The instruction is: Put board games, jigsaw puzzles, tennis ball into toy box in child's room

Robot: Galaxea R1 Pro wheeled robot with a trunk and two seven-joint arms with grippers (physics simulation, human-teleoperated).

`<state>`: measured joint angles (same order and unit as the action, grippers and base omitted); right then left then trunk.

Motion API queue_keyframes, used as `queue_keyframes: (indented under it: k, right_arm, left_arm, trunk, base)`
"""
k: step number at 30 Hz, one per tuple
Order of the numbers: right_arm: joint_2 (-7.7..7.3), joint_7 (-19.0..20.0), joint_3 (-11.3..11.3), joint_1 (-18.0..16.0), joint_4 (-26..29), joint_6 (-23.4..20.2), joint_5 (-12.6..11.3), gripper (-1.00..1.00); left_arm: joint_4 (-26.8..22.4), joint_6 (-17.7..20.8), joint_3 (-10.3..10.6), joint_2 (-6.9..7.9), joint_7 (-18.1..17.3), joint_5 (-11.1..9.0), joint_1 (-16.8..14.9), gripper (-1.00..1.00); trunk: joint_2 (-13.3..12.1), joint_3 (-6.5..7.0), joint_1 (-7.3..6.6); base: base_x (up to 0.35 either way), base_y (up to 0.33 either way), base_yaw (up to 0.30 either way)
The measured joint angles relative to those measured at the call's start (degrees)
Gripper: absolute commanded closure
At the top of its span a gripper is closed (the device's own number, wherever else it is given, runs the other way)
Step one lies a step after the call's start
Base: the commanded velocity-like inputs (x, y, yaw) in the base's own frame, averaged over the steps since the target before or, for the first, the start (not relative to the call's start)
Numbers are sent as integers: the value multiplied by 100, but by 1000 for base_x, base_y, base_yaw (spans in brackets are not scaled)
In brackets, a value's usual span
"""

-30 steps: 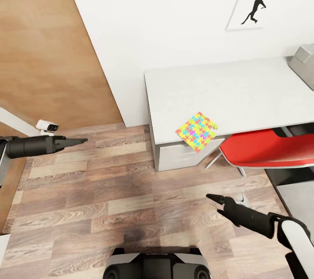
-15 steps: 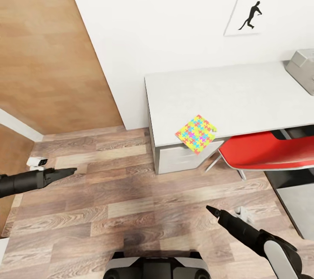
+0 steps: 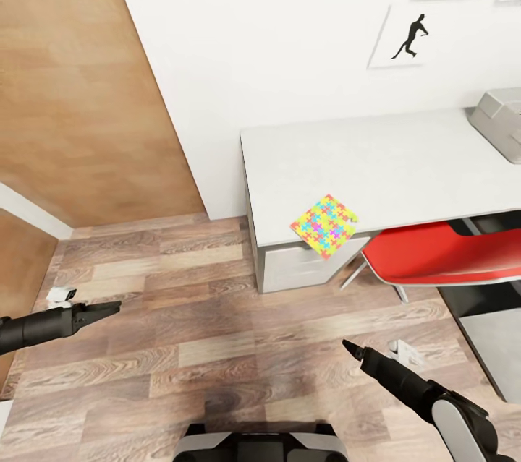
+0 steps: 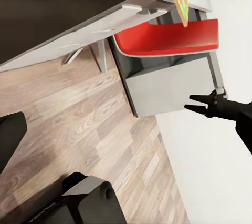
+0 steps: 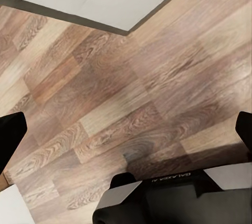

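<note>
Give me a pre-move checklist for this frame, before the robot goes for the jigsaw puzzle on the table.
1. Target in sight: ok. One jigsaw puzzle lies at the front edge of the table, one corner overhanging.
2. Left pincer free: ok, nothing held, out over the floor.
3. Right pincer free: ok, open and empty.
4. Within reach: not ok, both arms are short of the table.
5. Approach path: cannot tell; the red chair sits close beside the puzzle.
6. Toy box located: ok, at the table's far right end, partly cut off.
</note>
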<state>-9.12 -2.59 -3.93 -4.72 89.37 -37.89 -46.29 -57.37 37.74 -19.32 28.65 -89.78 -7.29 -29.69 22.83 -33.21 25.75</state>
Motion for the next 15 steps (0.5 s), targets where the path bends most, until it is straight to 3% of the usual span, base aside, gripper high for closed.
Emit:
queue_keyframes:
  k: [15]
  right_arm:
    - [5,-3,43,0,-45,13,27,-100]
  left_arm:
    - [7,-16,37,-12,164,26,0,-100]
  trunk:
    - [0,137,0]
  base:
    - [0,0,0]
